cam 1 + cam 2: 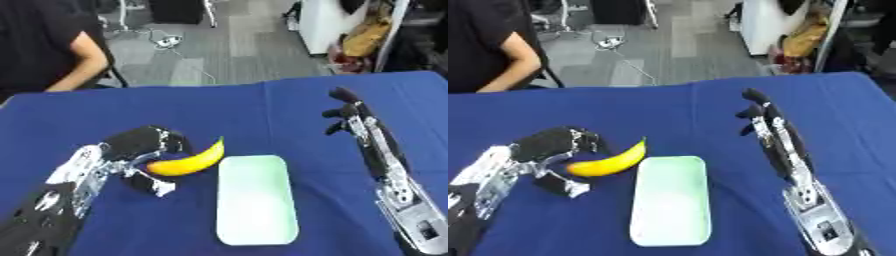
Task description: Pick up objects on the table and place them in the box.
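The left hand (140,142) has its fingers and thumb curled around the blossom end of the banana (191,160), which lies low over the blue tabletop (262,107) just left of the pale green box (255,200), its free tip pointing up and to the right, just beyond the box's far left corner. The step in hand looks like the grasp before the carry into the box: the hand would do well to lift the banana enough to clear the rim, move it rightward over the middle of the shallow tray, and turn it so its long curve lines up with the box's length before letting go, since a crosswise banana could rest on the rim and roll off. The right hand (350,112) stands upright to the right of the box, fingers relaxed and holding nothing, well apart from the fruit. No brand, label or writing can be read on the banana, the box or either arm.
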Controlling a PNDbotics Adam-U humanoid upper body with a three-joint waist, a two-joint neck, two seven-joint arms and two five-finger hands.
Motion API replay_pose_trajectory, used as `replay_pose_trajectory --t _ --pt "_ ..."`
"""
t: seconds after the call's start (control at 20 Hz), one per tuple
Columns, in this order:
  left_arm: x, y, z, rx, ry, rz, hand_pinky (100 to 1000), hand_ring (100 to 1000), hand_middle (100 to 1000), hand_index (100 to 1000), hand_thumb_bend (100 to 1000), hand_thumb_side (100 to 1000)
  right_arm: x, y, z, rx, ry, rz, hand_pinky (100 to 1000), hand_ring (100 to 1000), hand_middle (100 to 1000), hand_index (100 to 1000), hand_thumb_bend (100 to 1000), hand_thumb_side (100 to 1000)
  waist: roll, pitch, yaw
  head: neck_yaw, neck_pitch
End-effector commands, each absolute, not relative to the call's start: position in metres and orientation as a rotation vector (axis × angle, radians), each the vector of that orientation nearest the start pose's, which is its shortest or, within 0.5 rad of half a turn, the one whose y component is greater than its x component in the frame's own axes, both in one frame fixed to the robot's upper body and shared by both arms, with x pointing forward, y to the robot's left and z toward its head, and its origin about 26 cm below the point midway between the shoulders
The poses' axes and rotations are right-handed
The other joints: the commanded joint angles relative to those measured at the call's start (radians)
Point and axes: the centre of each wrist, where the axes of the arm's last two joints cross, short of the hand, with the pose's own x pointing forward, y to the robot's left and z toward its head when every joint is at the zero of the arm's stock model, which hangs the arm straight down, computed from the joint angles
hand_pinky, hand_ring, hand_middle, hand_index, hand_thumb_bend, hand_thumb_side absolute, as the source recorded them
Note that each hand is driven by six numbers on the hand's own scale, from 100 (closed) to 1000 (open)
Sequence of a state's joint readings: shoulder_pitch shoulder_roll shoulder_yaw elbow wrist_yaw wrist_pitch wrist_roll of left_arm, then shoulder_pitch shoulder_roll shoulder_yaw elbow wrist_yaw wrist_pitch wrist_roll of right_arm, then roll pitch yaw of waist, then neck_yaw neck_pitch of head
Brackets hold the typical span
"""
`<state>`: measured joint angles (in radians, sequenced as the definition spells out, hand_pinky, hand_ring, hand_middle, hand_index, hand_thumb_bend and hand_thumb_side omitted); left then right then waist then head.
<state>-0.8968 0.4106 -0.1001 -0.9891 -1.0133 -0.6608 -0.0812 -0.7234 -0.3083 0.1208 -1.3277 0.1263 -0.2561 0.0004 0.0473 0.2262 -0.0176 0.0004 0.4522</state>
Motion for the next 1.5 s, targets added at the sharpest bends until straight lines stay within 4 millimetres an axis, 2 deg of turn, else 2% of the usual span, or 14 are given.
replay_pose_trajectory --t 0.05,0.2,0.25,0.4,0.55,0.85,1.2,1.5 --pt "0.477 0.267 0.214 -1.296 2.525 2.224 676 591 647 816 100 411 0.428 -0.224 0.192 -0.204 -2.274 0.629 549 736 900 975 100 973 -0.001 -0.017 -0.001 0.004 -0.010" --pt "0.482 0.257 0.220 -1.467 2.509 2.265 673 595 649 814 100 414 0.428 -0.222 0.192 -0.195 -2.274 0.638 549 736 900 975 100 973 -0.002 -0.016 -0.007 0.010 -0.011" --pt "0.483 0.254 0.220 -1.512 2.495 2.284 666 598 656 817 100 442 0.428 -0.222 0.192 -0.195 -2.273 0.640 549 736 900 975 100 973 -0.002 -0.016 -0.010 0.011 -0.011" --pt "0.485 0.246 0.219 -1.596 2.478 2.317 662 597 653 810 100 465 0.428 -0.222 0.192 -0.195 -2.271 0.641 549 736 900 975 100 973 -0.002 -0.014 -0.014 0.012 -0.010" --pt "0.486 0.240 0.210 -1.599 2.491 2.341 673 604 661 800 100 482 0.428 -0.222 0.192 -0.192 -2.272 0.640 549 736 900 975 100 973 -0.001 -0.012 -0.015 0.011 -0.010" --pt "0.487 0.242 0.196 -1.554 2.442 2.476 683 615 674 795 100 544 0.428 -0.222 0.192 -0.191 -2.273 0.639 548 736 900 975 100 973 0.002 -0.010 -0.013 0.007 -0.009" --pt "0.490 0.249 0.179 -1.591 2.294 2.620 710 641 687 789 100 494 0.428 -0.221 0.193 -0.187 -2.275 0.643 548 736 900 976 100 973 0.005 -0.004 -0.019 0.010 -0.013" --pt "0.492 0.255 0.161 -1.619 2.121 2.706 716 634 678 770 100 501 0.428 -0.219 0.195 -0.182 -2.280 0.648 548 736 900 976 100 974 0.005 0.004 -0.027 0.012 -0.019"
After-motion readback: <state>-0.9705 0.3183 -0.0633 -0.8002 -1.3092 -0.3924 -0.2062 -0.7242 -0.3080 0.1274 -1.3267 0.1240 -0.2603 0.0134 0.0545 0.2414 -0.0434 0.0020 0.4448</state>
